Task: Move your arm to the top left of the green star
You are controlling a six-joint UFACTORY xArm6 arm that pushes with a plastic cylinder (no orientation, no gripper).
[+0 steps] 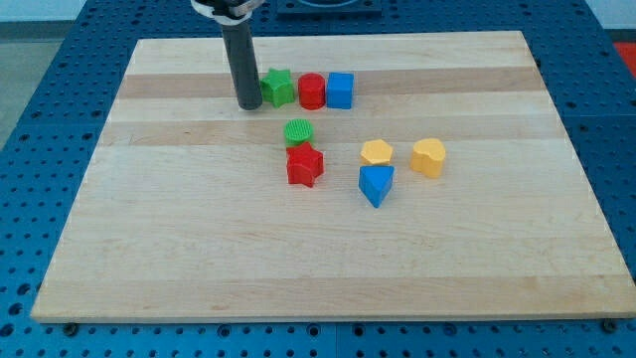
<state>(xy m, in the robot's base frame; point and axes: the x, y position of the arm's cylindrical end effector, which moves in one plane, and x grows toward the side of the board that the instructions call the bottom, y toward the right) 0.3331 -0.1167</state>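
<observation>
On the worktop (149, 249), a red star (305, 166) touches the green cylinder (299, 132) above it; right sit a yellow hexagon (377, 152), yellow block (428, 157), blue triangle (376, 184). Farther above: red cylinder (312, 90), blue cube (340, 90).

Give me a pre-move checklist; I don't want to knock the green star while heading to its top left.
1. My tip in view: ok.
2. Green star found, leftmost in the top row: ok.
3. Tip is on the star's left: ok.
4. Tip is above the star's level: not ok, it sits level or slightly lower.
5. Gap between tip and star: cannot tell, they look almost touching.
6. Red cylinder and blue cube are beyond the star, out of my path: ok.
</observation>
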